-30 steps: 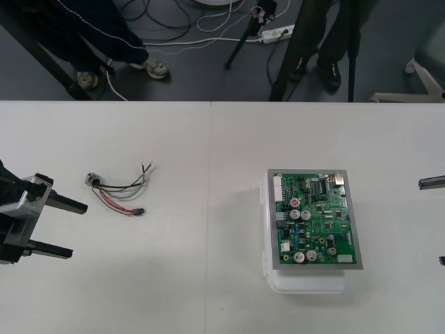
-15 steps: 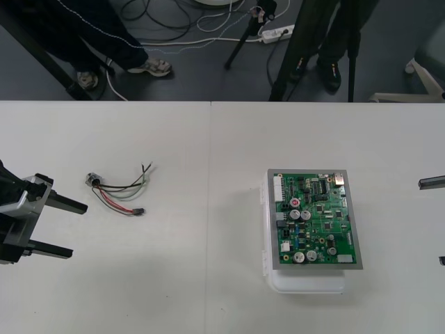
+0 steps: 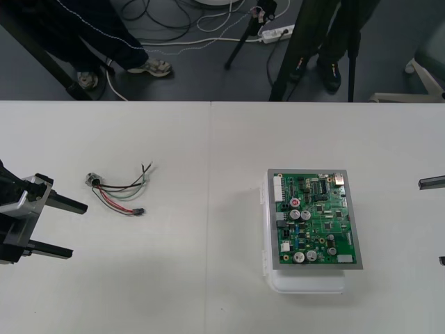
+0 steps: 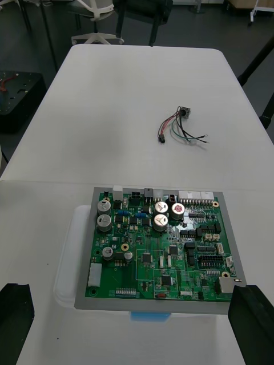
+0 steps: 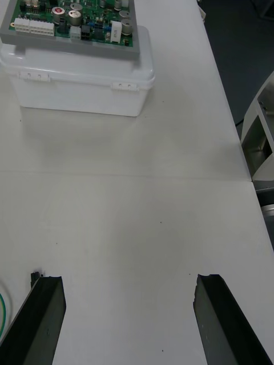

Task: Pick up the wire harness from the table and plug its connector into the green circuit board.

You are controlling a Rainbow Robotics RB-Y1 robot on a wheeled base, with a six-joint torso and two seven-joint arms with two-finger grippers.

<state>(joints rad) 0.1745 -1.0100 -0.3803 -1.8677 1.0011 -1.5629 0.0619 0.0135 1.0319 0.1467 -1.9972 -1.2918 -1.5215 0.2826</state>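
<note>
**Harness loose on the table, both grippers spread wide at the sides**

The wire harness (image 3: 118, 191) lies on the left half of the table (image 3: 208, 139), well apart from the green circuit board (image 3: 316, 217). Its round metal socket (image 3: 92, 180) is the end closest to the table's left edge. Its small black plug (image 3: 140, 210) lies on the near side, toward the middle, and the loose wire tips fan out toward the far edge. Nothing touches the harness, and bare table shows all round it.

The left gripper (image 3: 78, 230) waits at the table's left edge, near the harness and slightly nearer the robot. Its two black fingers are spread wide and hold nothing. In the left wrist view, a thin green line beside one finger may be a harness wire, but too little of it shows to be sure.

The board sits on its white base (image 3: 306, 282) in the right half, its edges roughly square with the table's. A wide bare stretch separates it from the harness, crossed only by the table's seam (image 3: 211, 174). The plug is not in the board.

The right gripper (image 3: 430, 222) stands at the table's right edge, with a strip of bare table between it and the board. Its fingers are far apart and empty.
</note>
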